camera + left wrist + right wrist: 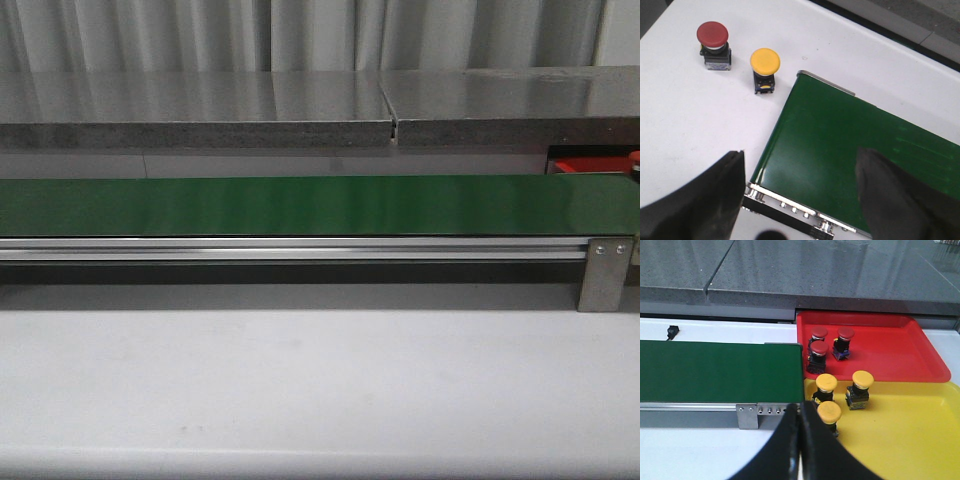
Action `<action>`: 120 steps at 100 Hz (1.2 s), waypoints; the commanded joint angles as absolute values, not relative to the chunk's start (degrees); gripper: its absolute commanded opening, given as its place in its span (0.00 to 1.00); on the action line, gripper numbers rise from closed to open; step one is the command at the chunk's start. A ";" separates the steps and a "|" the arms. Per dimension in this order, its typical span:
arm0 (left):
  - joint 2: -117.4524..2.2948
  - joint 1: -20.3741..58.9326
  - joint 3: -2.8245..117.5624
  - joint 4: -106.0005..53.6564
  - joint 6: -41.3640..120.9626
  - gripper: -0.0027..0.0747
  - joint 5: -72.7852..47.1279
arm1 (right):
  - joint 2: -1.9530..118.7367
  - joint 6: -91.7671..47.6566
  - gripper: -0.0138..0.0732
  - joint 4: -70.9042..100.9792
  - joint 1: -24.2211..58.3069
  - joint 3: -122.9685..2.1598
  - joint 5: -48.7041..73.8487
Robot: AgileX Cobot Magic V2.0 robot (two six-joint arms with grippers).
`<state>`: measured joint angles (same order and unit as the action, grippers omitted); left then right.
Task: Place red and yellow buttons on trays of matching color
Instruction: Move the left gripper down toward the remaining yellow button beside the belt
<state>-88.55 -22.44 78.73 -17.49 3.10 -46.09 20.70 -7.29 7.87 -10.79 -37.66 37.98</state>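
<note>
Red plastic tray [890, 347] holds 3 red mushroom-cap buttons [832, 345]; yellow plastic tray [910, 430] beside it holds 3 yellow ones [842, 392]. We see 2 more btns, red [713, 45] & yellow [765, 69], on white table [690, 120] off green belt [850, 145] end. Left gripper [800, 192] gapes wide, right gripper [800, 440] pinched closed, empty.

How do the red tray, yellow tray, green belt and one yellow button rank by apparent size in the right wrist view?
1. Green belt, yellow tray: too close to rank; both cropped.
2. Red tray.
3. Yellow button.
</note>
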 commanded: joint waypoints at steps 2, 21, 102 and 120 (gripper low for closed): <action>-92.53 -23.56 87.14 -18.52 1.46 0.64 -48.38 | 20.92 -7.89 0.02 8.23 -10.76 -39.13 33.16; -103.99 -23.56 100.52 -14.34 -3.19 0.64 -55.42 | 20.92 -7.89 0.02 8.23 -10.76 -39.13 33.16; -124.31 -23.44 117.09 -19.13 -7.25 0.64 -54.29 | 20.92 -7.89 0.02 8.23 -10.76 -39.13 33.16; -125.72 -23.44 117.21 -20.01 -7.25 0.64 -52.37 | 20.92 -7.89 0.02 8.23 -10.76 -39.13 33.16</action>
